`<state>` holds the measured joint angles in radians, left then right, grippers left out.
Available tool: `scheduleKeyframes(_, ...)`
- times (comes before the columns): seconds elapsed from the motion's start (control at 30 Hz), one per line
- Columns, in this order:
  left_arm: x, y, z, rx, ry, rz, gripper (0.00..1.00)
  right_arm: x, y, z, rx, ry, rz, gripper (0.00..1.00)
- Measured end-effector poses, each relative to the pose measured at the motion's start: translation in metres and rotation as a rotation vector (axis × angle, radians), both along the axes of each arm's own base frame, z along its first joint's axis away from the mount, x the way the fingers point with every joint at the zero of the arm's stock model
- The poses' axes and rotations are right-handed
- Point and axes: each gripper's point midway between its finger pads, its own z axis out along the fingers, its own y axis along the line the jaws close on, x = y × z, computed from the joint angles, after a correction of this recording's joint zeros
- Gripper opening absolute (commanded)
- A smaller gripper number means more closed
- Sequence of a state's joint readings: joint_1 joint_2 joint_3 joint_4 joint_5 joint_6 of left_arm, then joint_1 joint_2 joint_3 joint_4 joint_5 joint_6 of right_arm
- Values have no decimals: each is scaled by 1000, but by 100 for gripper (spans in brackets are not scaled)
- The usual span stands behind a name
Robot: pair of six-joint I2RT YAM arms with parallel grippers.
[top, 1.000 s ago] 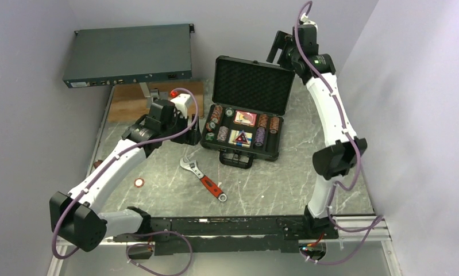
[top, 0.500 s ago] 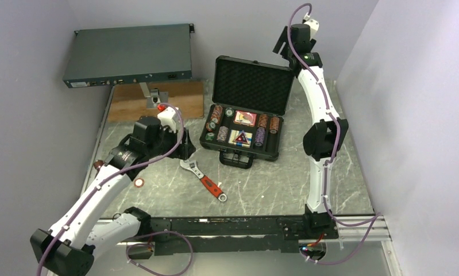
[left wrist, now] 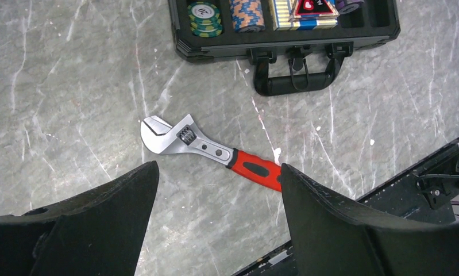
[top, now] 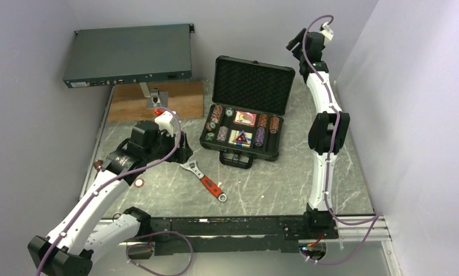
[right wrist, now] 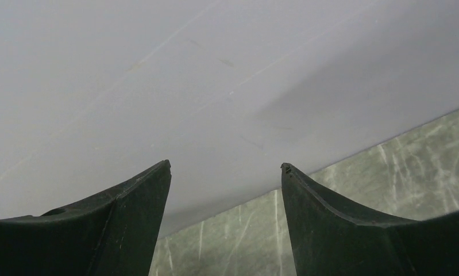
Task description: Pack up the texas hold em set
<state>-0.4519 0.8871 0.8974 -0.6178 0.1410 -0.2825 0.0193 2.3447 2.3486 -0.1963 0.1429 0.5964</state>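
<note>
Both arms have withdrawn from the open case at 12 o'clock. The right arm is raised to the wall at 1 o'clock, the left arm back at 9 o'clock above the wrench. Both sets of jaws are spread and empty. One chip lies outside at 8 o'clock, so packing looks unfinished. Grey marbled bench; pale walls.

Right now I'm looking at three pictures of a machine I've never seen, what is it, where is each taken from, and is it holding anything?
Two robot arms bolted to a table. The wide picture looks down from above; the other two come from wrist cameras, so the dark prongs are each arm's tool. On the table: an open black case with poker chips and cards, a red-handled wrench, a loose chip. The left tool, open, points at the wrench; the right tool, open, faces the wall. Nothing is held.
</note>
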Motion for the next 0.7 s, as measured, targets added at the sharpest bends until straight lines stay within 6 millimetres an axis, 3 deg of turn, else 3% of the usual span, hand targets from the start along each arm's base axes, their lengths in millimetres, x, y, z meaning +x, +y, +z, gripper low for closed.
scheduleKeyframes(0.13, 0, 2, -4, 7, 8, 8, 83, 10, 2, -20, 70, -9, 34, 70)
scheduleKeyframes(0.4, 1, 1, -9, 9, 26, 13, 84, 5, 33, -76, 210, 61, 131, 67)
scheduleKeyframes(0.7, 3, 0, -12, 21, 30, 4, 84, -22, 37, -89, 253, 99, 187, 65)
